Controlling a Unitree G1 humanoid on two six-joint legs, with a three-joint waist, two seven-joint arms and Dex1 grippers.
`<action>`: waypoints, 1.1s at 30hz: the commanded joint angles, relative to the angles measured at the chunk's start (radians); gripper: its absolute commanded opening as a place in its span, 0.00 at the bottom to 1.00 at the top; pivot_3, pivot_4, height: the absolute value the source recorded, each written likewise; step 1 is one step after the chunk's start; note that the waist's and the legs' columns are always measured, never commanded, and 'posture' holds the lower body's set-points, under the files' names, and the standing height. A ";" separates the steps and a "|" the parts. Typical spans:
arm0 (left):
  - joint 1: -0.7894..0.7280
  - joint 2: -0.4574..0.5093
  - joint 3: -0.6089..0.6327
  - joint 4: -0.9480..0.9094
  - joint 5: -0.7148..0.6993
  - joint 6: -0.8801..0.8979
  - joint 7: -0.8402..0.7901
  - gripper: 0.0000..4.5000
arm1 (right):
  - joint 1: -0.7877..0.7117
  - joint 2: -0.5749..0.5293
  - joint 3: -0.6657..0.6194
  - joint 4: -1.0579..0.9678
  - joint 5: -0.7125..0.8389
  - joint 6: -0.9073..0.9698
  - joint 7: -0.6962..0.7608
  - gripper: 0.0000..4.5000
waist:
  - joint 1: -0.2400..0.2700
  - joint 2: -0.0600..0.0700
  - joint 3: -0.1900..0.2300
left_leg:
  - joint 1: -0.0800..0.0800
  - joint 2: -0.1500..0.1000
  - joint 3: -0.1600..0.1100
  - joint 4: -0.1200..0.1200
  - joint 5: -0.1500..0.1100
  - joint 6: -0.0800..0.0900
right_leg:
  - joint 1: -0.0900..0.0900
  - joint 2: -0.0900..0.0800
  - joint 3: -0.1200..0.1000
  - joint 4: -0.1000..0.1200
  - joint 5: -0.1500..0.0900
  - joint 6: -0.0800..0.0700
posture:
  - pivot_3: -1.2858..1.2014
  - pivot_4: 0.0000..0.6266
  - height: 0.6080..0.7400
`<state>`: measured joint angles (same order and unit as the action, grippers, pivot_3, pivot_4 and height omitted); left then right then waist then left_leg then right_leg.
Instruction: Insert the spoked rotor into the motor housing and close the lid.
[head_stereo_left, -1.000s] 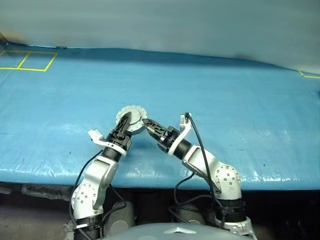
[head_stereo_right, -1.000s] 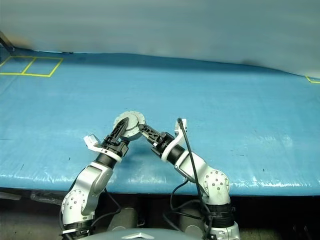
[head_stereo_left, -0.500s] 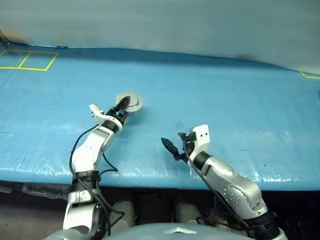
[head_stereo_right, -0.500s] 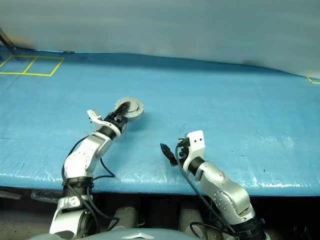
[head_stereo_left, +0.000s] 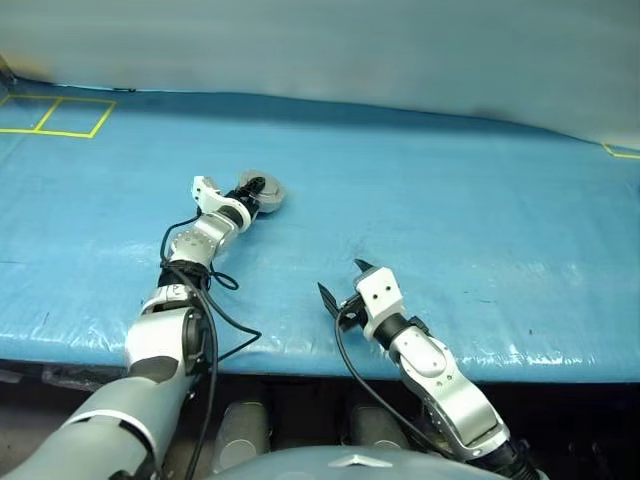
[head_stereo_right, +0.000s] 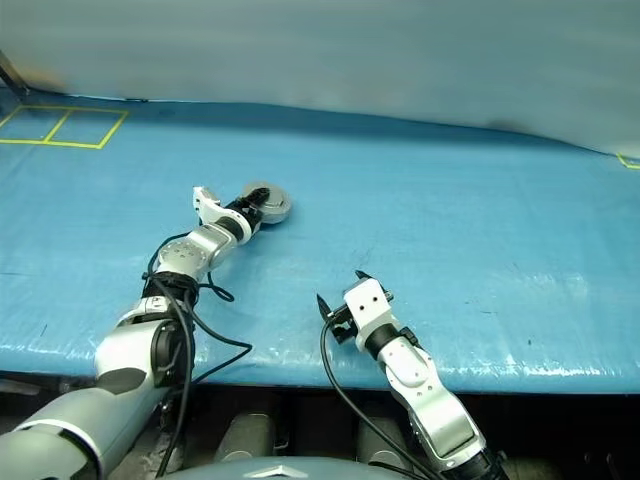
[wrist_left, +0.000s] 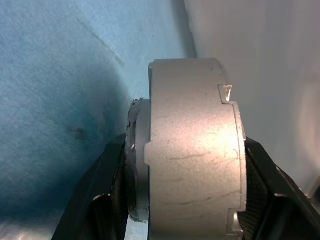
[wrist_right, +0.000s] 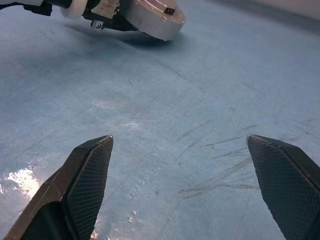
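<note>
— Gripper check first: what did each have?

— My left gripper (head_stereo_left: 256, 192) was clamped across the motor housing (head_stereo_left: 268, 197), one finger on each flat face, as the left wrist view showed. My right gripper (head_stereo_left: 340, 287) hung with its jaws spread wide and nothing between them, near the front edge of the table (head_stereo_left: 480, 200), well apart from the housing.

— And where was the housing?

— Out on the blue table to my left front, at the end of my stretched left arm, low over the surface. I couldn't tell whether it touched the cover. The lid (wrist_left: 137, 160) looked shut against the housing body, so I judged the closing done; the rotor I took to be inside.

— How did you expect it to handle?

— It read as cast grey metal, stiff and fairly heavy for its size, with a matt surface that shouldn't slip much. Being a thick disc, it would roll if left on its rim, so I judged it should go down flat. The grip across both faces also pinned the lid; a hold on the rim alone might have let it swing open.
</note>
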<state>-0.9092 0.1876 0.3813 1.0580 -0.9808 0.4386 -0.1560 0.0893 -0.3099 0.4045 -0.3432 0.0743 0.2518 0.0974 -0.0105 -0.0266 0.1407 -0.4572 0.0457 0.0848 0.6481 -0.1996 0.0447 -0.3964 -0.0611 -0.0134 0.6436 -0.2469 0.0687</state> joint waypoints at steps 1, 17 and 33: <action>-0.076 0.001 0.029 0.065 0.071 -0.035 -0.046 0.52 | 0.008 0.021 -0.021 -0.017 -0.030 -0.017 0.013 1.00 | 0.000 0.000 0.000 | 0.000 0.000 0.000 0.000 0.000 0.000 | 0.000 0.000 0.000 0.000 0.000 0.000 | 0.52 0.24 1.00; 0.351 0.041 0.028 -0.413 0.153 0.473 0.046 1.00 | 0.039 0.093 -0.049 -0.017 -0.064 0.023 0.062 1.00 | -0.027 0.005 -0.008 | 0.018 0.008 0.002 -0.002 -0.002 0.002 | 0.012 -0.002 0.001 0.005 -0.001 -0.003 | 0.52 0.24 1.00; 1.067 0.130 -0.397 -1.404 0.567 0.039 -0.084 1.00 | -0.001 0.142 -0.112 0.050 -0.027 -0.001 0.140 1.00 | -0.014 0.016 -0.026 | 0.036 0.005 0.008 -0.022 -0.008 -0.009 | 0.014 -0.022 0.002 0.000 -0.010 -0.022 | 0.52 0.24 1.00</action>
<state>0.1411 0.3140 0.0283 -0.3211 -0.5183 0.5842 -0.2424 0.1000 -0.1744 0.3073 -0.2778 0.0422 0.2845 0.2336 -0.0241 -0.0106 0.1149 -0.4245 0.0511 0.0927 0.6259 -0.2075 0.0359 -0.3862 -0.0836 -0.0118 0.6436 -0.2572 0.0464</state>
